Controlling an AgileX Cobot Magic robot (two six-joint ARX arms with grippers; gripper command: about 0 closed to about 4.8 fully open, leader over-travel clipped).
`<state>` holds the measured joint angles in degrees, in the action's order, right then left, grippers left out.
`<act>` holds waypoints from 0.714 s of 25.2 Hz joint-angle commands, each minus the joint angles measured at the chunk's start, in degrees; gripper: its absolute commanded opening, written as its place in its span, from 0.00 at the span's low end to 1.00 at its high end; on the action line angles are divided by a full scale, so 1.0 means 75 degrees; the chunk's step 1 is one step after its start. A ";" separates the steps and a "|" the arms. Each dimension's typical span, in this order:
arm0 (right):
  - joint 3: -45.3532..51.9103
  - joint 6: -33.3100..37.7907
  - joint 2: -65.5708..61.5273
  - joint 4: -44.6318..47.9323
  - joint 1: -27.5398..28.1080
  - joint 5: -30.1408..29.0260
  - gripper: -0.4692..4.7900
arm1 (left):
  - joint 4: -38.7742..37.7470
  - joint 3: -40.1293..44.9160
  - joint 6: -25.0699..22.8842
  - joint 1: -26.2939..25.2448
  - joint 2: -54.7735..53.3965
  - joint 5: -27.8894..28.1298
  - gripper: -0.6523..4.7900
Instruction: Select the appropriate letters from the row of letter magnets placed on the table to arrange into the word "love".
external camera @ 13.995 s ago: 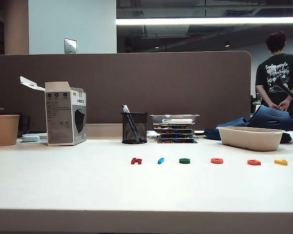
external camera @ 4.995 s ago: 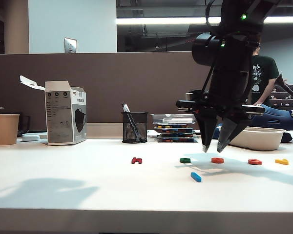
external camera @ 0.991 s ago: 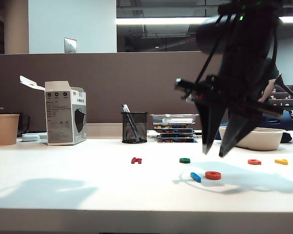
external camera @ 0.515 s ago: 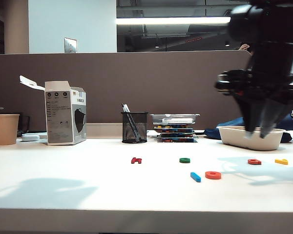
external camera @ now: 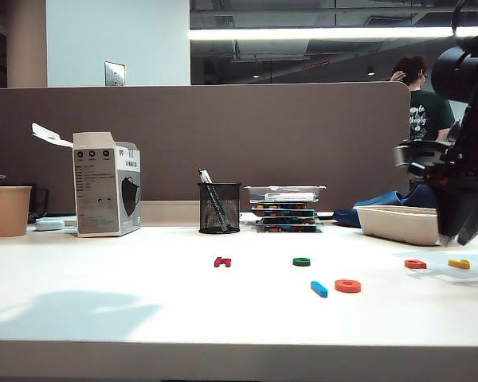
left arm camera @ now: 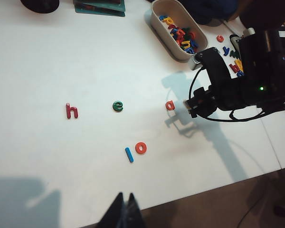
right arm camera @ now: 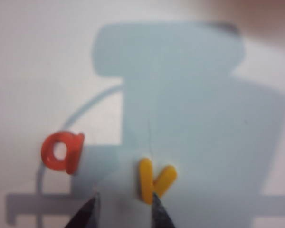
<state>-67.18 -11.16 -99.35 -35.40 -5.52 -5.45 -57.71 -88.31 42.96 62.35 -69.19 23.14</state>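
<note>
On the white table (external camera: 103, 302) lie a blue "l" (external camera: 319, 289) and an orange "o" (external camera: 347, 286) side by side, nearer the front. Behind them sit the dark red "h" (external camera: 222, 262), green "e" (external camera: 301, 261), red-orange "a" (external camera: 415, 263) and yellow "v" (external camera: 459, 263). My right gripper (external camera: 456, 239) hovers open just above the "a" and "v" at the far right. In the right wrist view the "v" (right arm camera: 154, 179) lies beside one fingertip (right arm camera: 157, 205), with the "a" (right arm camera: 62, 152) off to the side and nothing between the fingers. My left gripper (left arm camera: 125, 197) is shut over the table's front edge.
A white tray (external camera: 398, 224) of spare letters stands at the back right, just behind my right gripper. Further left along the back are stacked cases (external camera: 285, 208), a mesh pen holder (external camera: 219, 208), a box (external camera: 107, 185) and a paper cup (external camera: 9, 211). A person stands behind the partition.
My right arm has swung from above the "l" and "o" to the far right and lowered over the "a" and "v". The letters have not moved.
</note>
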 commanded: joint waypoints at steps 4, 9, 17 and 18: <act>-0.0079 -0.0175 -0.0204 0.0740 -0.0023 -0.0117 0.35 | 0.0050 -0.0015 -0.0009 0.0006 0.0015 0.0023 0.11; -0.0522 -0.0262 -0.0562 0.0507 -0.0015 -0.0119 0.35 | 0.0052 -0.0015 -0.0009 0.0006 0.0015 0.0020 0.11; -0.0793 -0.0428 -0.0906 0.0006 0.0017 -0.0114 0.35 | 0.0052 -0.0015 -0.0009 0.0006 0.0015 0.0023 0.11; -0.0793 -0.0525 -0.0906 -0.0047 0.0029 -0.0108 0.35 | 0.0052 -0.0015 -0.0009 0.0006 0.0015 0.0023 0.11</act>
<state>-72.95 -13.91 -106.37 -35.38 -5.52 -6.11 -57.69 -88.29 42.96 62.35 -69.19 23.16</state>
